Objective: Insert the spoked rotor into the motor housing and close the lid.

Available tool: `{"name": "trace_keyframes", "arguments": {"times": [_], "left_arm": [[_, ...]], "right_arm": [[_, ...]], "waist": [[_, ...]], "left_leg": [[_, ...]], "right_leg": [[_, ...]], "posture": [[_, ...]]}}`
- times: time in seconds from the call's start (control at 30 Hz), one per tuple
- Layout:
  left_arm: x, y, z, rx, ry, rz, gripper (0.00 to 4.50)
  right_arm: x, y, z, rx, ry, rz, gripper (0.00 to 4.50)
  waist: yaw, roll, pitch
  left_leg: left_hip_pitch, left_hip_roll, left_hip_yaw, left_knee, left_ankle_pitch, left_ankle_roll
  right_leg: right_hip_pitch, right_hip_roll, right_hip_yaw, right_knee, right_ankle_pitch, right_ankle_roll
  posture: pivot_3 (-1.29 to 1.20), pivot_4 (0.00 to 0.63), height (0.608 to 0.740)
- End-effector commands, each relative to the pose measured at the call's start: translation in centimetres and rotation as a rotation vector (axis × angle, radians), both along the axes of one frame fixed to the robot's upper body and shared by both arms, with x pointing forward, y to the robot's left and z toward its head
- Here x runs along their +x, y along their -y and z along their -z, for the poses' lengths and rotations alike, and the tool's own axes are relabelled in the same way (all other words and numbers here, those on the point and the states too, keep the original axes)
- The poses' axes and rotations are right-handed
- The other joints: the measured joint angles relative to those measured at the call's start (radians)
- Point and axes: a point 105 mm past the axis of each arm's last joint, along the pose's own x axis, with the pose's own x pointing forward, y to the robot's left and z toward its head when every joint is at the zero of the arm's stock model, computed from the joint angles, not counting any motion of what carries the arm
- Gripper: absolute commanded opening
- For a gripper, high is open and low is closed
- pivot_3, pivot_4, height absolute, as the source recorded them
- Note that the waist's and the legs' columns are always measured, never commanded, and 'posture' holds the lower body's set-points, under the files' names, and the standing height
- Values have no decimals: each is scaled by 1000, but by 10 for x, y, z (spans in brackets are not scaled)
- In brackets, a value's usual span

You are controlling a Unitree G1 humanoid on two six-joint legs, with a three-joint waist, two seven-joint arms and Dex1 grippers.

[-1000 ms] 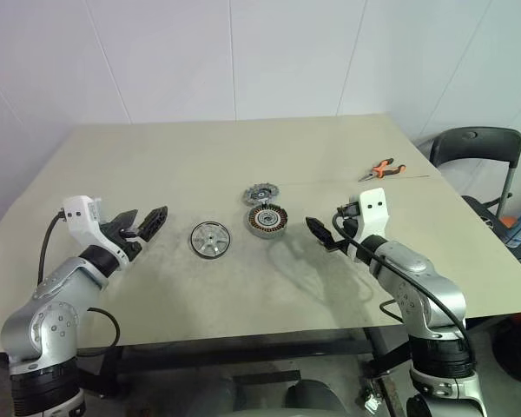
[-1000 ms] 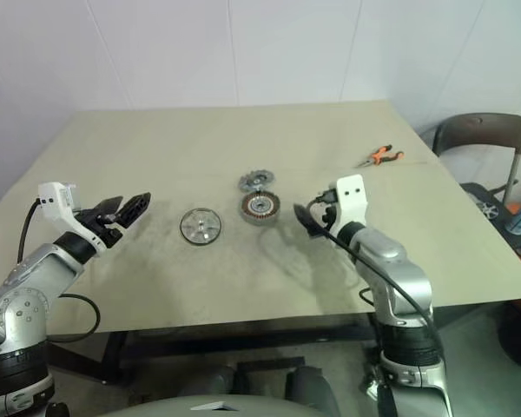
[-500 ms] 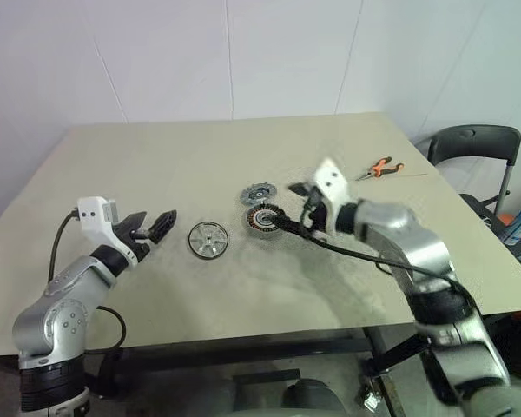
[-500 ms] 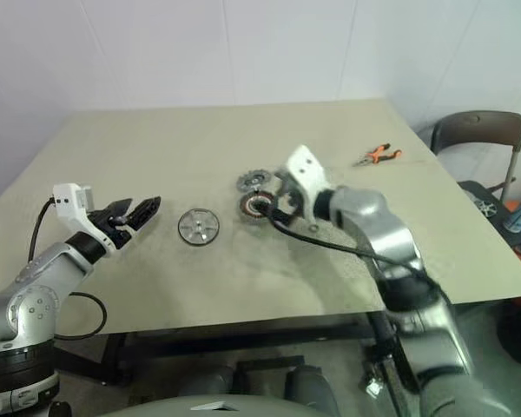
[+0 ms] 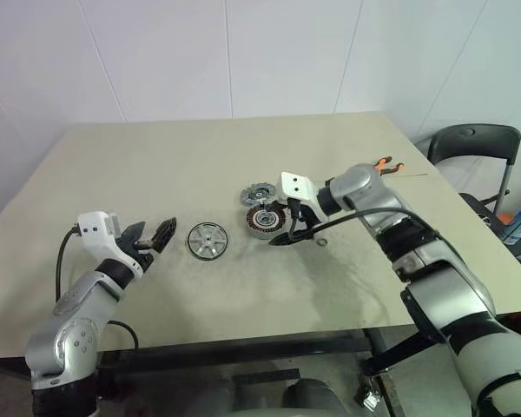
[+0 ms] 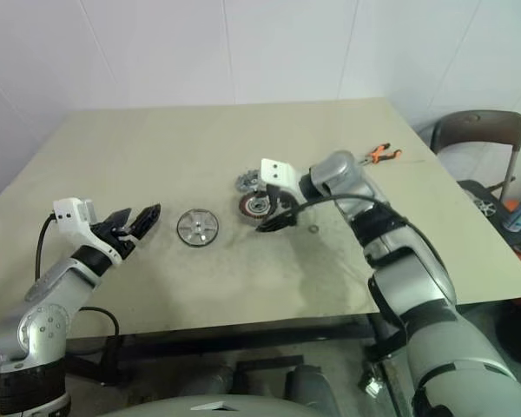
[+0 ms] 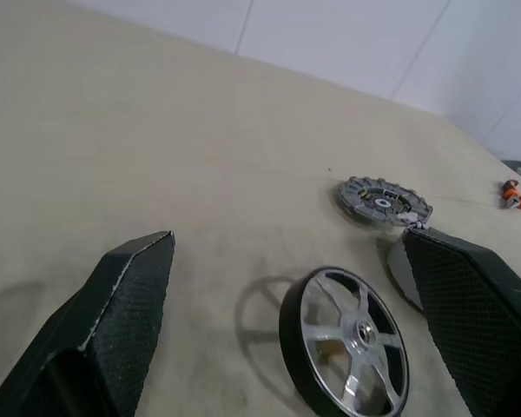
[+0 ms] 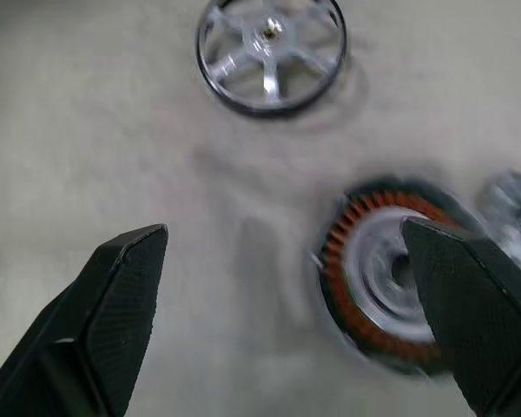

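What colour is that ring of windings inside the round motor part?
Copper-orange, on the motor housing; clearest in the right wrist view.

Toothed grey lid lies behind copper-wound motor housing [image 5: 266,221], silver spoked rotor alongside.

Orange-handled pliers [image 5: 385,163] lie near the table's [image 5: 156,156] right edge (towards its far corner). A dark chair [image 5: 473,143] stands beyond that edge.

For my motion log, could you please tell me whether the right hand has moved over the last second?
Yes: the right hand swung leftwards, reaching the copper-wound motor housing.
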Motion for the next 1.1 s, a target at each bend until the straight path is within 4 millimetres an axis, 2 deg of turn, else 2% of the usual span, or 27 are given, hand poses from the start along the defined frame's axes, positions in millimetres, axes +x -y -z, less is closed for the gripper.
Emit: {"name": "trace_keyframes", "arguments": {"times": [0.03,0.2,0.37,0.6,0.77,0.97,1.1], "left_arm": [[-4,-5,-17,12,79,-51,4453],[-10,-5,-10,9,70,-87,4453],[-14,-6,-8,5,65,-116,4453],[-17,-6,-7,9,56,-118,4453],[-14,-3,-8,7,60,-108,4453],[-13,-4,-7,8,56,-106,4500],[-13,-1,-5,3,54,-104,4500]], "right_arm": [[13,-3,-5,-43,66,-2,4484],[18,-8,3,-66,84,8,4484],[18,-13,23,-81,113,9,4484],[13,-22,29,-83,127,-37,4484],[15,-17,41,-97,152,-1,4484],[15,-13,45,-111,154,2,2631],[20,-13,42,-106,187,34,2631]], "waist": [[-2,0,0],[-1,0,0],[-2,0,0],[-2,0,0],[0,0,0],[-3,0,0],[-3,0,0]], "left_leg": [[1,0,0,0,0,0],[1,0,0,-1,1,-1],[1,0,0,-2,1,-2],[1,0,0,-4,3,-4],[2,0,0,-4,3,-4],[2,0,0,-4,3,-5],[2,0,0,-4,3,-5]], "right_leg": [[0,0,0,0,0,0],[0,0,0,1,0,0],[-1,0,0,0,0,0],[-1,0,0,2,0,0],[-1,0,0,2,0,0],[-1,1,0,2,1,0],[-1,1,0,3,1,0]], "posture": [[0,0,740],[0,0,740],[0,0,740],[0,0,740],[0,0,740],[0,0,740],[0,0,740]]}}
